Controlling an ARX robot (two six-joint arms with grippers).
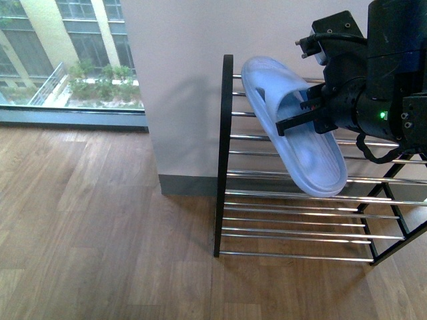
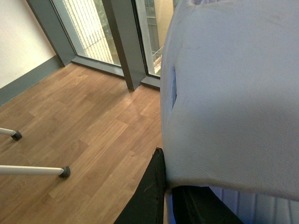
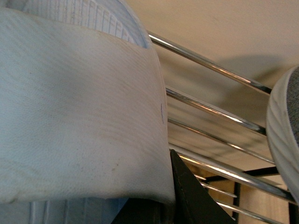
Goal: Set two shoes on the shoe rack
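Wood-plank floor [image 1: 100,220] runs up to a white wall [image 1: 180,67] and a low window [image 1: 67,53], and the shoe rack [image 1: 225,153] stands against that wall at the right of the front view.

The shoes here are not trainers. What your right gripper [image 1: 300,113] carries is a pale blue slide sandal [image 1: 310,157]. The gripper is pinching the broad strap. The sandal hangs tilted, heel down and footbed facing out, over the rack's upper bars near its left side frame, and I cannot tell whether it touches a bar.

Your left gripper [image 2: 175,196] is out of the front view. Its wrist camera is filled by the strap of a second slide sandal [image 2: 233,93], held above the floor near the window. It looks clamped on that strap, though only the tips of dark fingers show.

In the right wrist view, a ribbed rounded edge of another shoe [image 3: 280,135] shows beside the bars. I cannot tell which shoe it is.

Expect moulded foam: light, springy and matte rather than slick. The strap is the only good hold, but it flexes, so the sole will swing and pivot in the pinch. The thin chrome bars are smooth and gapped, so lay the sole flat across at least two bars before you let go, or the toe could dip through.
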